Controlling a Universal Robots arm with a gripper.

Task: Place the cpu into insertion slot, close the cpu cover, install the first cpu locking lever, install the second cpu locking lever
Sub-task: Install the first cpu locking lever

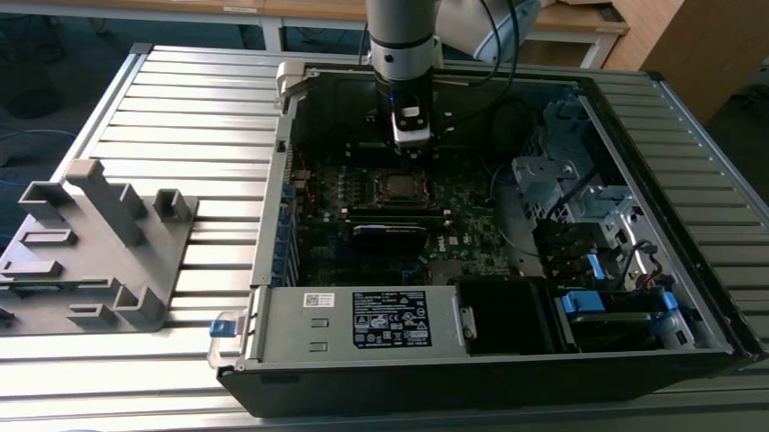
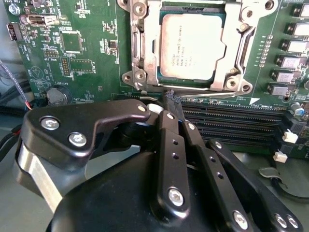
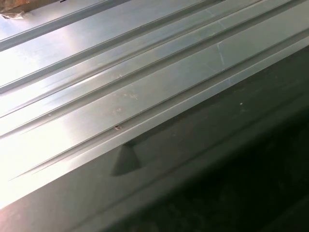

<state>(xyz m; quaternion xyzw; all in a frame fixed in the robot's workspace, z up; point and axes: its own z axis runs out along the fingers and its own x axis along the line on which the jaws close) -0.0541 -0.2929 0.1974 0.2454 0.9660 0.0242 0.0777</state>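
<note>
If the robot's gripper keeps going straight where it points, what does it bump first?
Probably the near edge of the cpu cover, right ahead of the gripper in the second wrist view, though depth is unclear.

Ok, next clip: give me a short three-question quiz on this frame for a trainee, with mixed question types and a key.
1. True or false: the cpu lies beneath the lowered cpu cover.
2. In the second wrist view, the gripper is: A) at the socket edge facing the long black memory slots; B) resting on top of the cpu; C) holding the cpu aloft.
3. Short answer: what stands on the table at the exterior view's left of the computer case?

Key: 1 true; 2 A; 3 a grey fixture.
</note>
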